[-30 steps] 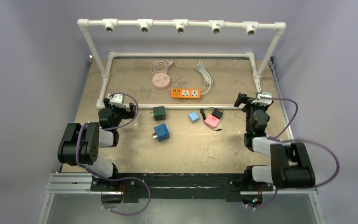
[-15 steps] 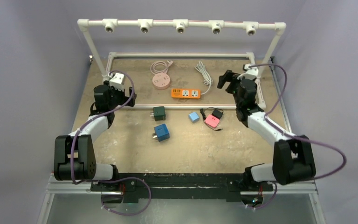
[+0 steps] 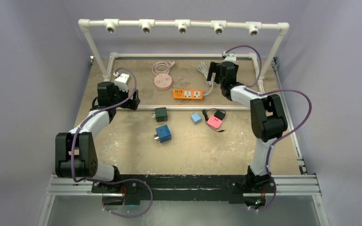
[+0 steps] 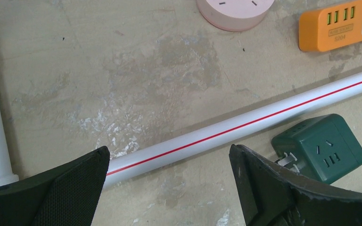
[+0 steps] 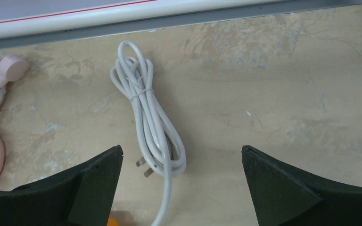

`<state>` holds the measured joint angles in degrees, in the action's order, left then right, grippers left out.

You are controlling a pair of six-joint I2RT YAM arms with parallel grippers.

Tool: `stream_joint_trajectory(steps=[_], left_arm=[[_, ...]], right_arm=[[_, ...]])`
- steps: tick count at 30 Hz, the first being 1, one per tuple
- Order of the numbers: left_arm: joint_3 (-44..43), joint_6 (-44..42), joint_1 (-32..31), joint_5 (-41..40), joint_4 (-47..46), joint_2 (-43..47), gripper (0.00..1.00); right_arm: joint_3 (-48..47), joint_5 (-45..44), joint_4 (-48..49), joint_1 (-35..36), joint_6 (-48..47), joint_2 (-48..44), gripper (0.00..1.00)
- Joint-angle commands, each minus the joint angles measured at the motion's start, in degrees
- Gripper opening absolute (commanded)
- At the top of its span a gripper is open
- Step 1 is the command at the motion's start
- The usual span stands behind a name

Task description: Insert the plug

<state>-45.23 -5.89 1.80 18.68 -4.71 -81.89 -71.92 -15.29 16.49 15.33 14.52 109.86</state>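
The orange power strip lies at the back middle, and its end shows in the left wrist view. Its white cable lies coiled beside it, and the two-prong plug sticks out of the coil's near end. My right gripper is open and empty above the coil. In the right wrist view the plug lies between the jaws, nearer the left one. My left gripper is open and empty over the white pipe, left of the green cube adapter.
A pink round socket with its cord lies left of the strip. A blue cube, a light blue cube, a black adapter and a pink charger lie mid-table. A white pipe frame with bulb sockets stands at the back.
The right arm has unfolded and reached toward the back. The right gripper swung left to above the white cable. The left gripper stayed over the front pipe. Both stayed open.
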Motion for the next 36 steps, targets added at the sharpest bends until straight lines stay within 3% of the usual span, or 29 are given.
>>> stream_joint_trajectory(steps=[1,9,16,18,21,22,25,36], left_arm=[[-2.9,-1.7,-0.2,0.3,2.0,-0.1,0.99],[-3.7,-1.9,-0.2,-0.3,4.2,-0.3,0.99],[-2.8,-2.3,-0.2,-1.4,4.2,0.6,0.99],[-2.9,-2.3,-0.2,-1.6,4.2,1.0,0.99],[-2.7,-1.8,-0.2,-2.1,4.0,2.0,0.99],[-2.6,-1.7,-0.2,-2.0,3.8,2.2,0.99],[-2.3,-0.6,-0.2,-1.9,3.5,2.8,0.98],[-1.9,0.0,-0.2,-3.1,4.6,4.9,0.93]], right_arm=[[-8.0,2.1,-1.2,0.3,-3.0,5.7,0.99],[-20.0,-1.5,-6.3,3.1,-5.6,18.1,0.96],[-23.8,-3.5,-8.6,4.0,-7.3,22.9,0.77],[-24.6,-3.8,-10.2,4.0,-7.2,23.7,0.66],[-24.8,-4.9,-11.5,4.3,-6.3,23.1,0.26],[-23.8,-5.3,-10.8,4.6,-6.3,21.9,0.17],[-20.2,-6.9,-8.0,6.3,-7.6,17.2,0.02],[-10.7,-17.7,-6.4,16.0,-5.7,-0.9,0.0]])
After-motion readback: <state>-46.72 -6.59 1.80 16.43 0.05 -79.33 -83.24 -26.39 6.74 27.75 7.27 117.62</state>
